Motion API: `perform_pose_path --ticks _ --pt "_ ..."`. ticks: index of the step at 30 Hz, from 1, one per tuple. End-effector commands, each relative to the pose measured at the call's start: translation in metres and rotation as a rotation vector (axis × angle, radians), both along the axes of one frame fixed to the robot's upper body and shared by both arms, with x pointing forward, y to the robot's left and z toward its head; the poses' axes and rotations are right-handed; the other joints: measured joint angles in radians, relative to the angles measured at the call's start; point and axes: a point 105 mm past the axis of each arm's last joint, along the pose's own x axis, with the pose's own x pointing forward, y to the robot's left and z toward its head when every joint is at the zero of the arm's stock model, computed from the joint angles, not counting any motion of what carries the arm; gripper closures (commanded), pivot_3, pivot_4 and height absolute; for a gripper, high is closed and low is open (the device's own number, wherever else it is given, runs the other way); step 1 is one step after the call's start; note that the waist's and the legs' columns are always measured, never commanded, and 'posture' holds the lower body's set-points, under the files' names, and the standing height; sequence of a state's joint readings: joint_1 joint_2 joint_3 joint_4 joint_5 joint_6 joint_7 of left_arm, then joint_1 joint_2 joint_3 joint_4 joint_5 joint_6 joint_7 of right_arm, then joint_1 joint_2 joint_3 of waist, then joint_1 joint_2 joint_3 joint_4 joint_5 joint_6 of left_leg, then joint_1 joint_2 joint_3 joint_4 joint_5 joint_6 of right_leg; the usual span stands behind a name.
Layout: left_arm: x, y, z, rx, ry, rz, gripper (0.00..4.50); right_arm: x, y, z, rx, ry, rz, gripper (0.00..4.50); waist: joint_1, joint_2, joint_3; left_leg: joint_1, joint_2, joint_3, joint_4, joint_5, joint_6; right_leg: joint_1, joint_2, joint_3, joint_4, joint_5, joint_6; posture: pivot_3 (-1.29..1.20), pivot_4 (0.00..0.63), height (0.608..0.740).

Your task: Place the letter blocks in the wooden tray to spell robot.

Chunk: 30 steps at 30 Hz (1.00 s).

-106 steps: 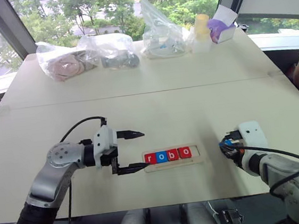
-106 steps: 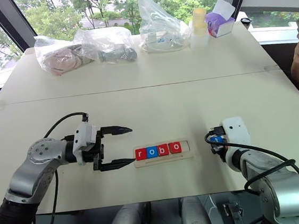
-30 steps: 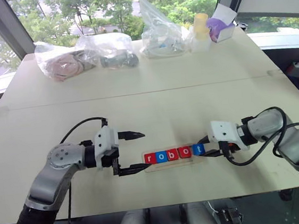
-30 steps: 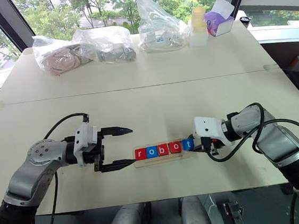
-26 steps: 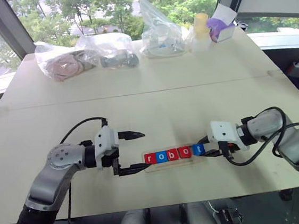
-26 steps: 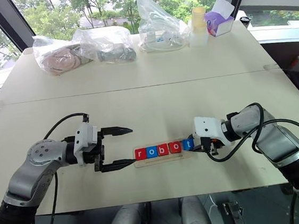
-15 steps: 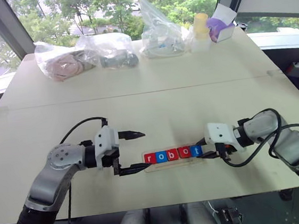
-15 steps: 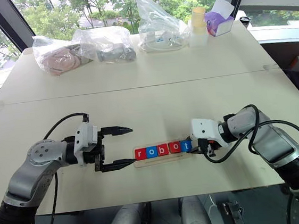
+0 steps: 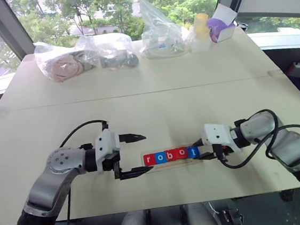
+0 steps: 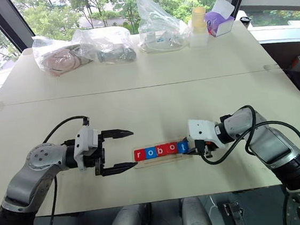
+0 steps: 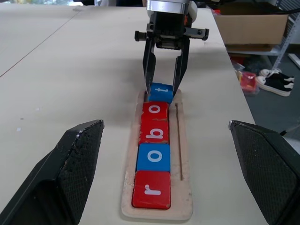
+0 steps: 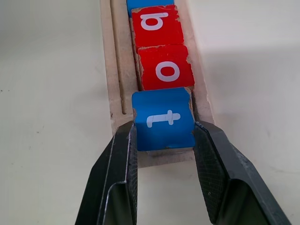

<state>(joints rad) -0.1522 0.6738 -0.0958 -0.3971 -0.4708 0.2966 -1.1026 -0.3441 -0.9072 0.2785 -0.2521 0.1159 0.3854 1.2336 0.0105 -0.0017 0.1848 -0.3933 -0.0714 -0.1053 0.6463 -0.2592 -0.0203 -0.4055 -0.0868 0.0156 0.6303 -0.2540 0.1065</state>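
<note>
Five flat square letter blocks [image 9: 169, 155] reading "robot", red r, blue o, red b, red o, in narrow light-wood tray [image 11: 183, 140], right end effector [image 12: 164, 140] pinching blue t block [image 12: 163, 118], left end effector [image 9: 139, 154] spread wide beside tray on pale worktop [image 9: 155, 106].

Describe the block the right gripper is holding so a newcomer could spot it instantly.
Find the wooden tray near the table's front edge, between the two grippers. The block sits at the tray end nearest the right gripper, pinched between its fingers. It is the blue t block, beside a red o.

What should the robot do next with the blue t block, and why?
Probably open the right gripper and let go. It is shut on the blue t block, which already sits at the end of the wooden tray after r, o, b, o.
</note>
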Motion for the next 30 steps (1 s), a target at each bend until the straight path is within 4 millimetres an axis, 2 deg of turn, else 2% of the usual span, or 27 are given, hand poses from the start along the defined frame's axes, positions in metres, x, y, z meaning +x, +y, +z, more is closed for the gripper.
perform_pose_path --ticks 1,18,24,25,30 --pt "-0.002 0.001 0.01 -0.014 -0.04 -0.001 0.0 0.001 0.006 0.006 0.003 -0.041 0.027 3.38 0.001 0.0 0.0 0.0 0.0 0.0 0.0 0.0 0.0 0.0 0.0 0.0 0.0 0.0 0.0 0.0 0.15 0.74" --pt "-0.002 -0.001 0.012 -0.018 -0.039 -0.003 0.0 0.003 0.004 0.005 -0.002 -0.041 0.019 3.38 0.0 0.0 0.0 0.0 0.0 0.0 0.0 0.0 0.0 0.0 0.0 0.0 0.0 0.0 0.0 0.0 0.15 0.74" --pt "-0.001 -0.001 0.012 -0.018 -0.039 -0.001 0.0 0.006 0.004 0.008 -0.004 -0.056 0.009 0.35 0.001 0.0 0.0 0.0 0.0 0.0 0.0 0.0 0.0 0.0 0.0 0.0 0.0 0.0 0.0 0.0 0.15 0.74" --pt "-0.001 -0.001 0.012 -0.018 -0.039 0.0 0.0 0.007 0.003 0.01 -0.004 -0.057 0.008 0.04 0.001 0.0 0.0 0.0 0.0 0.0 0.0 0.0 0.0 0.0 0.0 0.0 0.0 0.0 0.0 0.0 0.15 0.74" --pt "-0.001 0.0 0.012 -0.019 -0.038 0.0 0.0 0.009 0.001 0.02 0.015 -0.078 -0.01 0.04 0.001 0.0 0.0 0.0 0.0 0.0 0.0 0.0 0.0 0.0 0.0 0.0 0.0 0.0 0.0 0.0 0.15 0.74"
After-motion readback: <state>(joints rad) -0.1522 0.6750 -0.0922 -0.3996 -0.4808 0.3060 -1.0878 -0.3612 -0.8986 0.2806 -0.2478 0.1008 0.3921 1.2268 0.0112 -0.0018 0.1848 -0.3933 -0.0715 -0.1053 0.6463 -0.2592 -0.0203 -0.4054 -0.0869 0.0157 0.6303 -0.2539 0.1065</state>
